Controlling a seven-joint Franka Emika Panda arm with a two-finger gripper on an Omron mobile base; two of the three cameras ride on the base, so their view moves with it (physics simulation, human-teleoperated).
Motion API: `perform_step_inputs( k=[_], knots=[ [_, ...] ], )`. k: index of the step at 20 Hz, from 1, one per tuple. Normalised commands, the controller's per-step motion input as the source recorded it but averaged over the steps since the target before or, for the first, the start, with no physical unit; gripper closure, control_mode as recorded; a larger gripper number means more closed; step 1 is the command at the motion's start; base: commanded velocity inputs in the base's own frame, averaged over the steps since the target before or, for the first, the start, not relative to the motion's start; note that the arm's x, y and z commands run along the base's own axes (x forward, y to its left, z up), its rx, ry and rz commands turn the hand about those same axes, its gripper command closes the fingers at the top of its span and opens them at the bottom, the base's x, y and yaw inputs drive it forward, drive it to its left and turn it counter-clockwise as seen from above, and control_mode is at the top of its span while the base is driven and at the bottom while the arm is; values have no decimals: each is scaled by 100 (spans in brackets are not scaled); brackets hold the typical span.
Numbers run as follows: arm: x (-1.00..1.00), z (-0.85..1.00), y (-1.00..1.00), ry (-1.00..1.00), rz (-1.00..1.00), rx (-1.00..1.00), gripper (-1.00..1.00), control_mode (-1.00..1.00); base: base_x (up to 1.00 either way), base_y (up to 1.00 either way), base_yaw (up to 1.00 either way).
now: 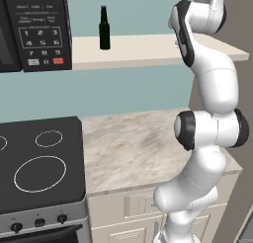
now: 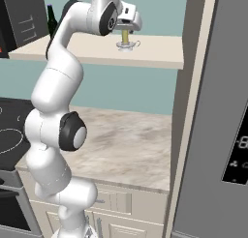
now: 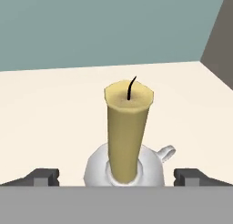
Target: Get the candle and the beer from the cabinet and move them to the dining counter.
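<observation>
Your arm rises from the base, bends at the elbow and reaches up to the cabinet (image 2: 160, 55). The tool (image 3: 117, 177) stands fully open, one fingertip (image 3: 45, 176) at each side of the candle (image 3: 127, 132), holding nothing. The candle stands upright on the cabinet's right part. The beer (image 1: 104, 28) stands well to its left, near the microwave (image 1: 34, 29).

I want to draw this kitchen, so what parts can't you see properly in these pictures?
- Left base view: the candle is hidden behind the arm; the microwave is cut off by the left edge.
- Right base view: the beer is half hidden by the arm.
- Hand view: the candle dish's bottom is cut off; the end effector shows just its tips.
</observation>
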Motion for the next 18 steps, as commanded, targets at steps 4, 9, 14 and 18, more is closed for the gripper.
perform_step_inputs(
  k=[4, 9, 14, 18],
  knots=[
    [23, -14, 0, -4, 1, 0, -100, -100, 0, 0, 0],
    [13, -17, 0, -2, 0, 0, -100, -100, 0, 0, 0],
    [12, -11, -1, 0, 0, 0, -100, -100, 0, 0, 0],
    [18, -15, -3, 0, 0, 0, 100, -100, 0, 0, 0]
  ],
)
